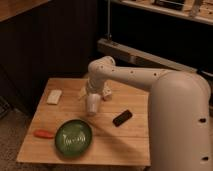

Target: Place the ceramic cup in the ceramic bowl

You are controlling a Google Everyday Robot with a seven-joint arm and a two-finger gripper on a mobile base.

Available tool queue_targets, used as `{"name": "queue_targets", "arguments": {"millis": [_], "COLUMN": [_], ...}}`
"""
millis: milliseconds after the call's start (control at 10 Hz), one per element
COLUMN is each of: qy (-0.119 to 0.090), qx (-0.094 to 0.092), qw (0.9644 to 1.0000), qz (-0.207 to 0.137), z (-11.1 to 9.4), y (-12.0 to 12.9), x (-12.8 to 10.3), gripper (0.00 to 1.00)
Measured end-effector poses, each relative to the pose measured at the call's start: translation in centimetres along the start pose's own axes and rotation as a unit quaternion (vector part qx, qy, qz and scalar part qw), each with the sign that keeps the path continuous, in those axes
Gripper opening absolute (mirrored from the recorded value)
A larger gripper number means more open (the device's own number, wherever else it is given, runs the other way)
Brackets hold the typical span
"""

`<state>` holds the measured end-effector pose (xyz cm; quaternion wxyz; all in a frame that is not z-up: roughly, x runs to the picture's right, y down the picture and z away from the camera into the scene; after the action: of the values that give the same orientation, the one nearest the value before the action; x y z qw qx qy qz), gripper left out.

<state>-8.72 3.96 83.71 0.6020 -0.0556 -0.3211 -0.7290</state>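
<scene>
A white finger of the claw is seen outside the ceramic bowl (73,131), behind it and slightly to its right, apart from the rim. Nearest of all, the dark-green bowl with pale marks inside is set towards the front left of the wooden bench (120,142). An orange object (43,133) is laid just beside the bowl's left edge. A black oblong object (122,117) is placed to the bowl's right and a little farther back. Behind the bowl, the claw (92,98) is held above the bench by the white arm (135,77); whether it is closed or standing wide open cannot be told. Farther back, a flat white block (54,96) is found behind and left of the bowl, and the claw's other white finger (106,92) behind and right of it.
</scene>
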Motion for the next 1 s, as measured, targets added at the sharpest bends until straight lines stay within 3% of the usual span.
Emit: {"name": "queue_targets", "arguments": {"millis": [400, 1000], "qy": [0.001, -0.006], "qx": [-0.004, -0.012], "qw": [0.9998, 0.9997], "qz": [0.020, 0.020], "z": [0.5, 1.8], "y": [1.0, 1.3], "x": [-0.3, -0.2], "gripper": [0.80, 0.80]}}
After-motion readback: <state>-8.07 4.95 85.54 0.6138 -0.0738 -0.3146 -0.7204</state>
